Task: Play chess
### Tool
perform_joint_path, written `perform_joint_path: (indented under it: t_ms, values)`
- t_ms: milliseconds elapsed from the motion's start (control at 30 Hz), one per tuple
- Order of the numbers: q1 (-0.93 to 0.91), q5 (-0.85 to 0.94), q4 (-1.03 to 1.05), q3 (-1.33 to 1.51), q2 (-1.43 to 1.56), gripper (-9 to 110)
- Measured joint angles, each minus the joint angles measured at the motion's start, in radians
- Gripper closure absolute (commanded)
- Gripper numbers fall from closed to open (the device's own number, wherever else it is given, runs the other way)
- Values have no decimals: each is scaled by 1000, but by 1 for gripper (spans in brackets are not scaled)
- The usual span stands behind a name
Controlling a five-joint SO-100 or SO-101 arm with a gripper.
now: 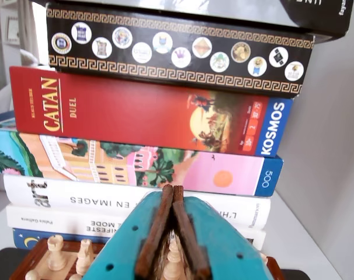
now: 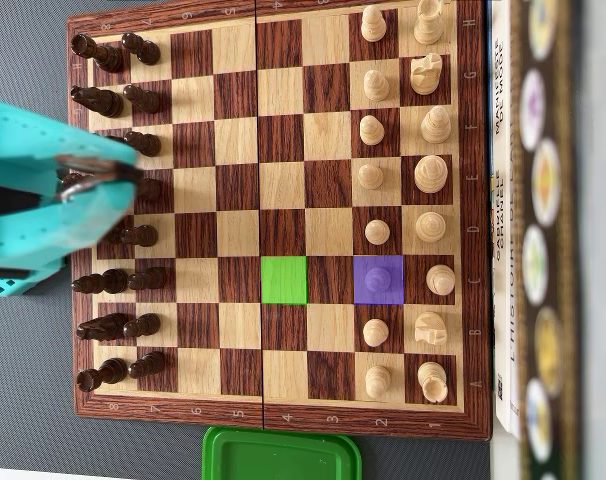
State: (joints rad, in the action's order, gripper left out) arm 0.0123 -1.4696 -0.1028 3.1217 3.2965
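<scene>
Stacked board-game boxes (image 1: 165, 111) fill my wrist view, gripper (image 1: 172, 189) pressed together and empty, so I'd spread it before descending squarely over the purple-marked pawn (image 2: 379, 275).

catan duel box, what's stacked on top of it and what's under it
In the wrist view, a black box with a Greek-key border lies on the Catan Duel box. Under it sits a pink illustrated box, then white books. The gripper hides the stack's lower middle.

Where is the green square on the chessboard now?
In the overhead view, the green square lies low of centre on the chessboard, left of the purple square, one dark square between.
</scene>
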Motion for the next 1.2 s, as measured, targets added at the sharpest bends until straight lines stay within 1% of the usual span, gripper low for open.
perform_joint_path:
  t_ms: [133,267,400,800,1000,1200]
  values:
    - [0,52,147,-54,0,102]
    - [0,66,282,-86,0,102]
    - [0,66,362,-89,0,102]
    - [-89,66,382,-100,-2,102]
    - [-132,66,382,-100,-2,93]
    - [-141,72,382,-120,-63,92]
